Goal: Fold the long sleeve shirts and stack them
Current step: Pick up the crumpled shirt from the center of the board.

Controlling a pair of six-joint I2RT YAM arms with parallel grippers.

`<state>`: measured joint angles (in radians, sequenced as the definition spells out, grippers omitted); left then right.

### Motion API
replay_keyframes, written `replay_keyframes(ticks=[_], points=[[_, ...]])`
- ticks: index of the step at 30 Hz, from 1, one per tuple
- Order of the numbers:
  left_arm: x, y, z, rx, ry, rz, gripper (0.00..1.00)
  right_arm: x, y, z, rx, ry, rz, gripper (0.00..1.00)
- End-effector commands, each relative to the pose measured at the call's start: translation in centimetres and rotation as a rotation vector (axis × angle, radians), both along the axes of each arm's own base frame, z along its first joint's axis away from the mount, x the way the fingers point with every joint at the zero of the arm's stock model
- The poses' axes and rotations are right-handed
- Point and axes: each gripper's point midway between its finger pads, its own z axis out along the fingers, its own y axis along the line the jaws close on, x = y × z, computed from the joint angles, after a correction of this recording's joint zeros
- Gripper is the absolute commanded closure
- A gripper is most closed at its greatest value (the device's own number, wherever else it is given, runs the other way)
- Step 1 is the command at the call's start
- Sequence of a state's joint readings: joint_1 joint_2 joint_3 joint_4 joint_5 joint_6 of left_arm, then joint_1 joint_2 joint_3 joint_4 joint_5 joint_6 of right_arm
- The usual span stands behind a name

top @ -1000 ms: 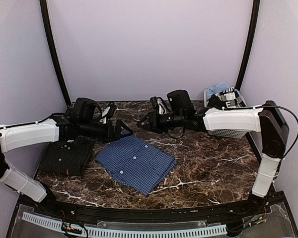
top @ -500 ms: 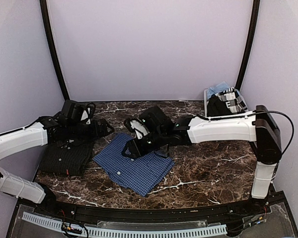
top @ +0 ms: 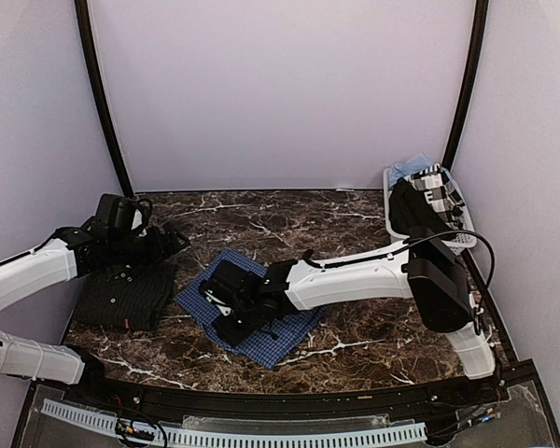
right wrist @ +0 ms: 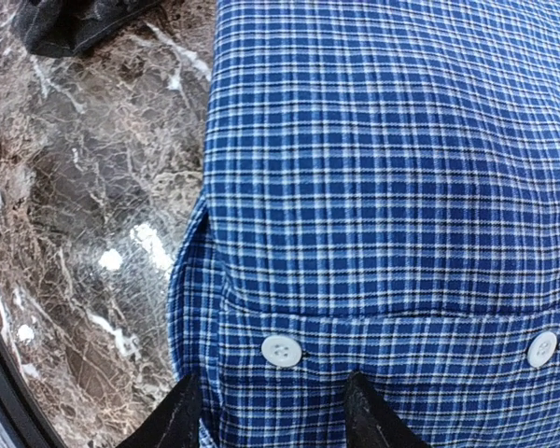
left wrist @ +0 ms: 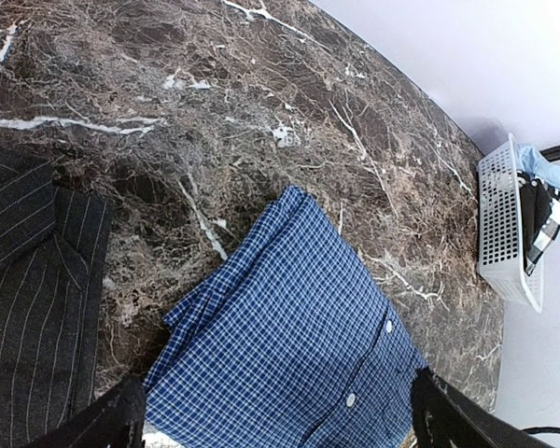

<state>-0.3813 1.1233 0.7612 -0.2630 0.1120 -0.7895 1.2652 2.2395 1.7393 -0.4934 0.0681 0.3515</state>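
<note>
The left gripper [top: 168, 239] hovers farthest from the basket [left wrist: 502, 224], above the far edge of the dark shirt [top: 126, 294], with its fingers spread wide and nothing between them. The dark shirt lies flat and folded at the table's end opposite the basket. Its long axis runs roughly near to far, and a small orange tag shows at its near edge.

The blue shirt [left wrist: 289, 345] lies next toward the basket, just beside the dark one but not on it, so I judge the stacking is not yet done. It sits as a skewed rectangle, with its long axis slanting from the far side down toward the near, basket-ward side. Its white buttons seem to run across that axis. Which end holds the collar I cannot tell.

The right gripper [right wrist: 271, 420] sits low over the shirt's buttoned edge, fingers partly apart and no cloth pinched.

The main risk is that those fingers close on the top layer alone, and the lift then peels the fold open. Pressing down while sliding would bunch the cloth. The long right arm lies across the shirt and could drag it askew.
</note>
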Motion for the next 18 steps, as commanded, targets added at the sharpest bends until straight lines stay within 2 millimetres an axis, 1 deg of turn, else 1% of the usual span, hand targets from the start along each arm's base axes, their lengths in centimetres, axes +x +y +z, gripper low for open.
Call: replay_keyframes(ticks=[1,3,7,8,12,15,17,18], points=[[-0.6,0.3,0.0,-0.01,0.003,0.005,0.02,1.1,-0.2,-0.4,-0.057,-0.066,-0.037,0.51],[-0.6,0.2,-0.1,-0.016,0.005,-0.001,0.02,1.1,-0.2,-0.6,-0.067,-0.069,-0.037,0.51],[-0.6,-0.1,-0.1,-0.029,-0.001,-0.01,0.02,1.2,-0.7,-1.8,-0.131,-0.087,-0.029,0.52],[-0.5,-0.1,0.0,-0.032,-0.005,-0.01,0.02,1.2,-0.5,-1.9,-0.14,-0.092,-0.023,0.52],[-0.4,-0.3,0.2,-0.039,-0.013,-0.016,0.02,0.7,-0.4,-2.5,-0.183,-0.101,0.0,0.53],[-0.4,-0.4,0.3,-0.041,-0.018,-0.021,0.02,0.6,-0.4,-2.5,-0.192,-0.101,0.001,0.59],[-0.3,-0.5,0.4,-0.044,-0.021,-0.027,0.02,0.6,-0.1,-1.9,-0.178,-0.097,-0.002,0.67],[-0.4,-0.5,0.4,-0.045,-0.019,-0.031,0.02,0.6,0.2,-1.4,-0.164,-0.093,-0.001,0.74]])
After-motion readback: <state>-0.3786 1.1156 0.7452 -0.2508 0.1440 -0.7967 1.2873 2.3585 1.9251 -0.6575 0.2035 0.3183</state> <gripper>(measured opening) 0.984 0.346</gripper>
